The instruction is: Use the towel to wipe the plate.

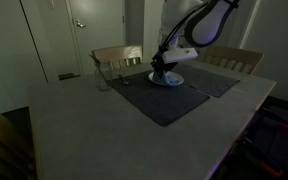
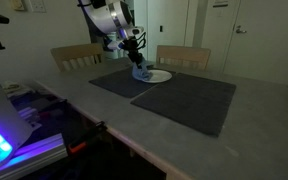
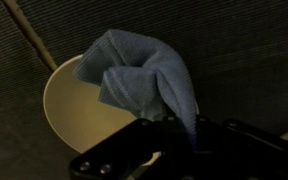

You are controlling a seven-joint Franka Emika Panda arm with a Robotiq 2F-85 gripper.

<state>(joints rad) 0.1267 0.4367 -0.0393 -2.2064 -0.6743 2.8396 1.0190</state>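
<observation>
A blue towel [image 3: 139, 72] hangs bunched from my gripper [image 3: 179, 135], which is shut on its top fold. The towel rests on a round cream plate [image 3: 69, 110] that lies on a dark placemat [image 3: 244, 60]. In both exterior views the gripper [image 1: 164, 68] [image 2: 138, 62] is tilted over the plate [image 1: 174, 80] [image 2: 158, 75], with the towel [image 1: 161, 75] [image 2: 142, 72] touching the plate's surface. The fingertips are hidden by the gripper's dark body and the cloth.
Two dark placemats [image 1: 164, 100] [image 2: 189, 100] lie on the grey table [image 1: 84, 130]. Wooden chairs [image 1: 119, 55] [image 2: 182, 55] stand at the far side. A clear glass [image 1: 103, 78] stands near the mat. Equipment with purple light [image 2: 9, 140] sits by the table edge.
</observation>
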